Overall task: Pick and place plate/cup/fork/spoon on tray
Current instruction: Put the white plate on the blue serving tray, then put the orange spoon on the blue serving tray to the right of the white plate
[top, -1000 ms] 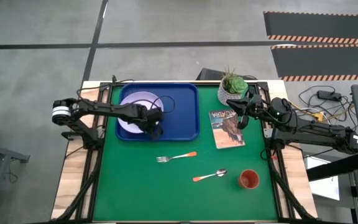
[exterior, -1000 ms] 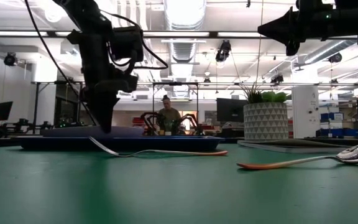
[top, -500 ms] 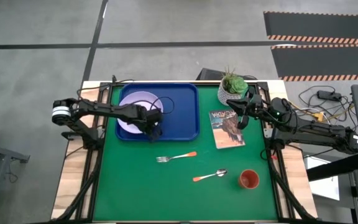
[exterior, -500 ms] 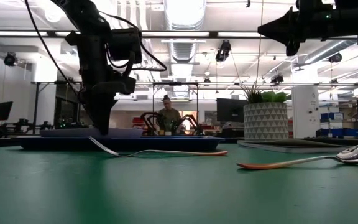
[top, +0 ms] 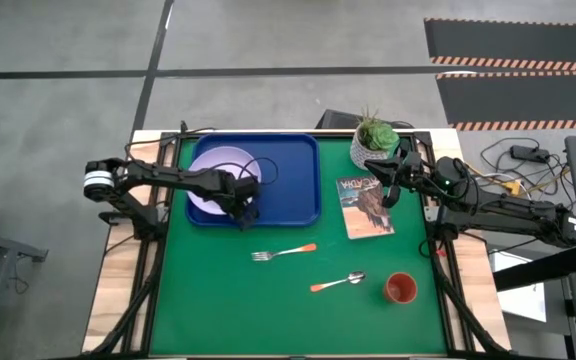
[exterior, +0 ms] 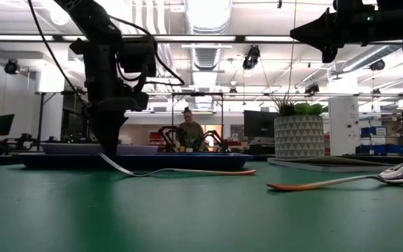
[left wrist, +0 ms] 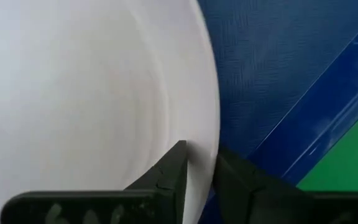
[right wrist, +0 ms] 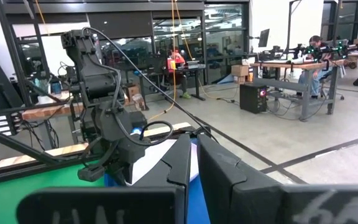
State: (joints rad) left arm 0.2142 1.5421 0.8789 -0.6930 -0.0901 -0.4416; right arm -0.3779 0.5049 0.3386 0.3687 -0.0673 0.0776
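The pale lavender plate (top: 213, 178) lies flat in the left half of the blue tray (top: 293, 185). My left gripper (top: 243, 205) points down at the plate's near right rim and is open. In the left wrist view its fingers (left wrist: 201, 162) stand astride the rim. On the green mat lie the fork (top: 283, 252), the spoon (top: 338, 283) and the orange-red cup (top: 400, 289). My right gripper (top: 383, 180) hangs raised and shut at the far right. My left gripper comes from above, pointing down. One finger (left wrist: 176, 165) is over the plate's inside and the other is outside the rim (left wrist: 211, 140), over the tray's floor. Whether either finger touches the rim I cannot tell. The plate lies flat in the tray.
A white pot with a green plant (top: 371, 145) stands at the far right, and a printed booklet (top: 366, 207) lies in front of it. The tray's right half is bare. A person sits in the room behind the table (exterior: 189, 133).
In the low view the plate's edge at my left gripper has sunk a little, and the plate now lies flat in the tray.
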